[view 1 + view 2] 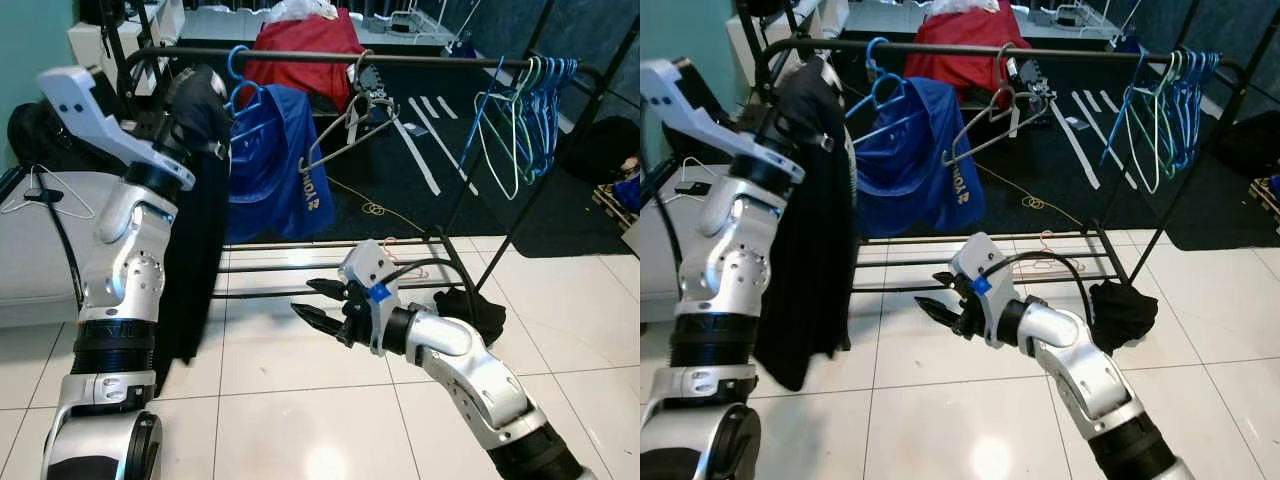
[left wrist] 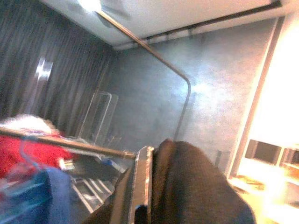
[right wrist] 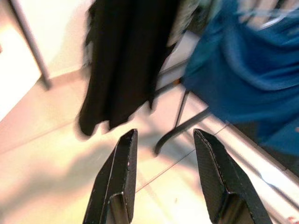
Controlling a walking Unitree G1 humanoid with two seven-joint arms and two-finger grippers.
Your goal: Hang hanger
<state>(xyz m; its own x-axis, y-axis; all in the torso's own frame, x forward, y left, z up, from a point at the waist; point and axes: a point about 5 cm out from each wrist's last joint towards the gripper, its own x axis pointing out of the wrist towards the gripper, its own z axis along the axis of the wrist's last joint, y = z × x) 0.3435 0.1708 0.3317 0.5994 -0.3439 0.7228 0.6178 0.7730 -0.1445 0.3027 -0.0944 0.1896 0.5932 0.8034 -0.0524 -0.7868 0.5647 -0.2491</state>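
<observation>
Left hand (image 1: pixel 200 95) is reaching the rail (image 1: pixel 420 60) at upper left, buried in the black garment (image 1: pixel 190 250); grip state cannot be told. Right hand (image 1: pixel 318 304) is hovering empty, fingers apart, at lower centre.

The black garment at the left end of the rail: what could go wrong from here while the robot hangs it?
1. The black garment is long and hangs beside the left arm, so it might catch on the arm as it pulls away.
2. The blue shirt hangs close by on the rail and could be pushed along.
3. The right gripper, open and low, cannot steady anything.
</observation>
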